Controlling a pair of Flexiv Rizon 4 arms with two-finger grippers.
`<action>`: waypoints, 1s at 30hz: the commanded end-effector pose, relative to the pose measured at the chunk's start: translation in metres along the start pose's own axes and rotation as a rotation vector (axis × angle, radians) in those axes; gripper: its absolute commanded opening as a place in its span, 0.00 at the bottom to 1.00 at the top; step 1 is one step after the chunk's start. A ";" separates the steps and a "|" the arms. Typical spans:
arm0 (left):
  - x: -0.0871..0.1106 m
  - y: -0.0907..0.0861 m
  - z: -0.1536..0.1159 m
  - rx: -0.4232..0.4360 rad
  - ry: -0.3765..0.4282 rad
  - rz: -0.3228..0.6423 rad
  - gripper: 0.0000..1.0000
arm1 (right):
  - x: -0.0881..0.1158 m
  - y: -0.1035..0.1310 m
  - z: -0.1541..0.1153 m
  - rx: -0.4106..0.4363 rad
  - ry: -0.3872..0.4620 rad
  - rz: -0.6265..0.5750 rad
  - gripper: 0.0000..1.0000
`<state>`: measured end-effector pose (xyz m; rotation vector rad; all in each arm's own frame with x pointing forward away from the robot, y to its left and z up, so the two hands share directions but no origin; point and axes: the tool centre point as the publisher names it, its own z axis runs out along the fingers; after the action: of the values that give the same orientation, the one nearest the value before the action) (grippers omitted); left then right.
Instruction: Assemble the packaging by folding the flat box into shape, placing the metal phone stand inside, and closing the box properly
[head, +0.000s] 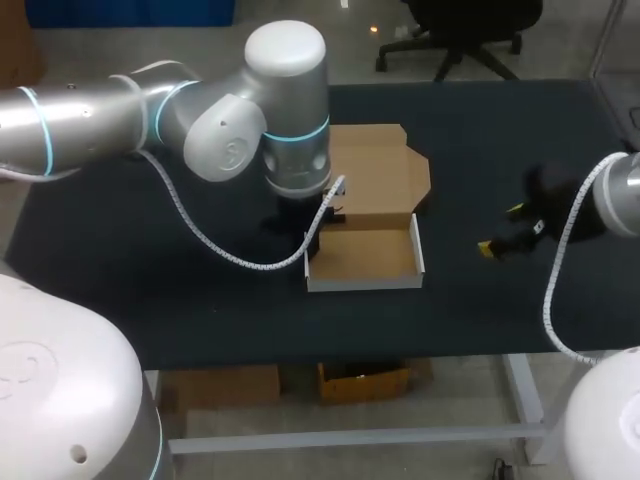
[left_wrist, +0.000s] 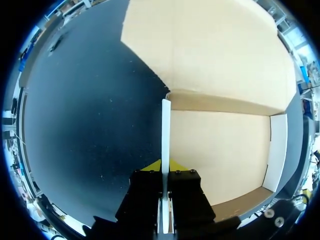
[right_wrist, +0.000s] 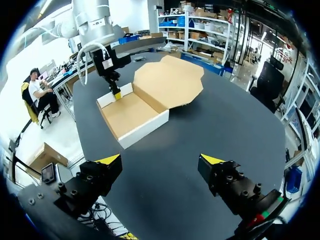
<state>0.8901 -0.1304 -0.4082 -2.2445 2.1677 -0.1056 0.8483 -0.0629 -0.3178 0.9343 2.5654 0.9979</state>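
Half-folded cardboard box (head: 362, 255) sits at the table's (head: 120, 290) middle, walls upright, lid (head: 375, 180) flat open.

Robotics laboratory workstation. A left arm (head: 230, 120) and a right arm (head: 615, 200), both grey-white industrial units trailing spiral-wrapped cables (head: 232, 260), flank a black-topped work table (head: 120, 280) on a pale metal frame (head: 350, 437).

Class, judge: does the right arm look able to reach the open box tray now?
Probably yes: the right end effector is open, only bare table lies between it and the box tray, and the left end effector grips only the opposite wall.
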 end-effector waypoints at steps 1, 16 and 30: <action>0.002 -0.001 0.000 -0.002 -0.016 0.005 0.00 | -0.002 -0.013 -0.036 -0.077 0.383 -0.015 1.00; 0.000 -0.002 0.002 -0.016 -0.040 0.020 0.00 | 0.003 -0.027 -0.068 -0.069 0.558 -0.122 1.00; -0.001 -0.002 0.002 -0.024 -0.035 0.017 0.00 | 0.003 -0.026 -0.067 -0.058 0.579 -0.132 1.00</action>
<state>0.8906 -0.1297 -0.4088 -2.2235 2.1814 -0.0463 0.8089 -0.1034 -0.2918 0.7827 2.4977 1.0506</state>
